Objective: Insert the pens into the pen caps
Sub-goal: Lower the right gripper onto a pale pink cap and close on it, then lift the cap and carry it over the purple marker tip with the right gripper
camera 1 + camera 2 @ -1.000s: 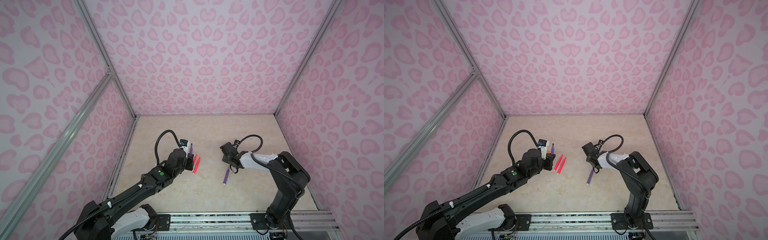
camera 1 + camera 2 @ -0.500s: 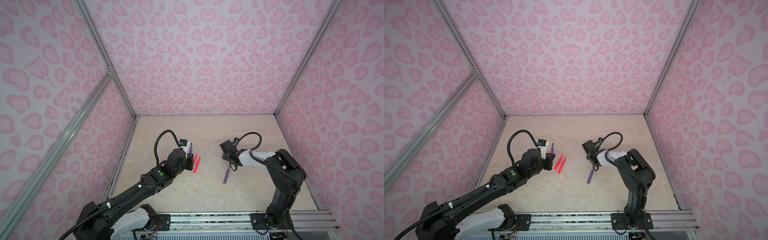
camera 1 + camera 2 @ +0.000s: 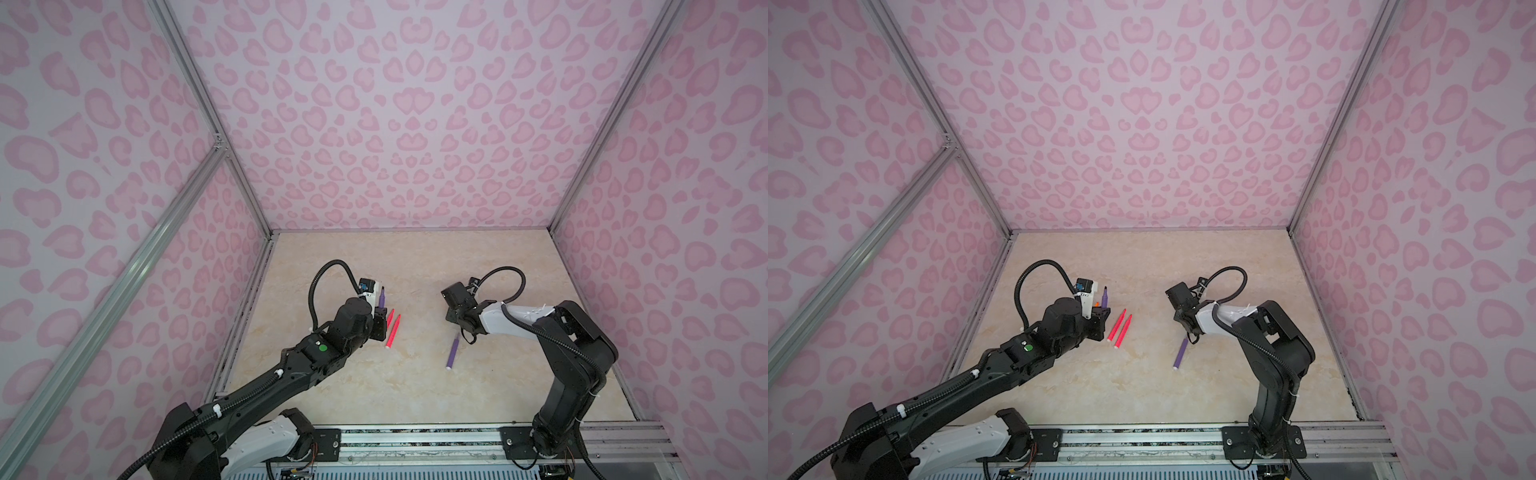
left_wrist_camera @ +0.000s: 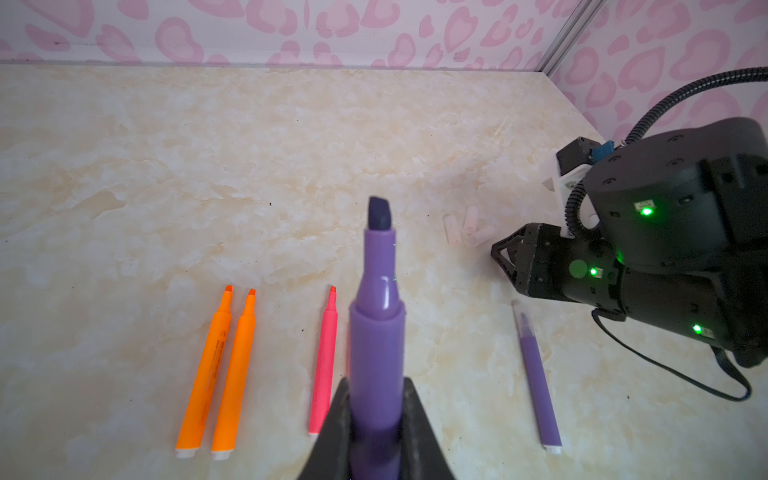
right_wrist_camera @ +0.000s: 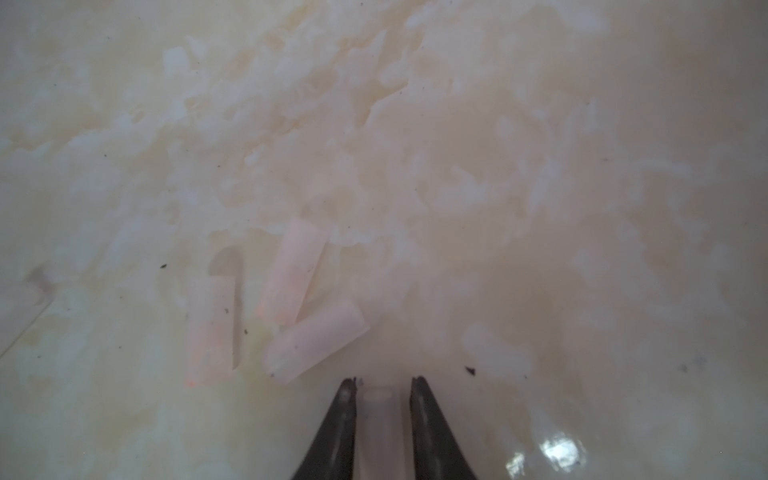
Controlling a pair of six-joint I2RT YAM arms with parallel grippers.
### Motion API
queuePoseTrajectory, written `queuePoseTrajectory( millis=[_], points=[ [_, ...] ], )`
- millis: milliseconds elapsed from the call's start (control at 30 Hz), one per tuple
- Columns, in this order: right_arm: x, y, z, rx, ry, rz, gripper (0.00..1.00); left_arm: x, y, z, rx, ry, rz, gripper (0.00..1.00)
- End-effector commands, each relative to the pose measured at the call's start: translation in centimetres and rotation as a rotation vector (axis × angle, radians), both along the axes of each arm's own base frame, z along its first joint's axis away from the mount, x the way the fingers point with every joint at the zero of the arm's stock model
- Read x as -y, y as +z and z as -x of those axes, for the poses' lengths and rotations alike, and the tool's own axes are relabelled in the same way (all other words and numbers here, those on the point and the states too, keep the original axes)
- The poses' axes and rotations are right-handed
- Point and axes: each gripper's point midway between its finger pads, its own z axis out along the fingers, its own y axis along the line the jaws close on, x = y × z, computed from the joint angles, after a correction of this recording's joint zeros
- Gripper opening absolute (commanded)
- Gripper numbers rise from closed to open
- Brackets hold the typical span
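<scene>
Left wrist view, item one: left gripper [image 4: 376, 409], clenched on the barrel of a purple pen [image 4: 376, 332]; the pen stands out past the fingertips, bare chisel tip pointing away, raised off the table [image 4: 291, 145]; flat on the table to one side of it lie two orange pens [image 4: 220, 365], side by side and almost touching, then a pink-red pen [image 4: 325, 361] just beside the held barrel; on the other side, apart, a second purple pen [image 4: 538, 382] with a pale sleeve over its tip; beyond that, a small huddle of loose pen caps [image 4: 465, 228] just ahead of the right arm's black fingers; right wrist view, item two: right gripper [image 5: 382, 384], low over the table, closing on one pale pen cap [image 5: 379, 415] that sits lengthwise between the two fingers [image 5: 345, 415], not yet gripped; the loose pen caps, three in number, lie just ahead of the tips and off to one side, two touching, the third near but apart; in both top views the grippers are well apart
</scene>
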Motion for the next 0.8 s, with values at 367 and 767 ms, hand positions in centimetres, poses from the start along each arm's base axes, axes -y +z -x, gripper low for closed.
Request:
queuePoseTrajectory(
  millis=[367,767],
  points=[
    [0.9,0.1,1.5,-0.016,-0.02,-0.004,0.08,0.8,1.1,0.1,0.028,-0.039,0.026,0.03],
    [-3.5,13.6,2.6,0.303,0.082,-0.136,0.03,5.9,2.7,3.5,0.103,-0.275,0.046,0.03]
  ],
)
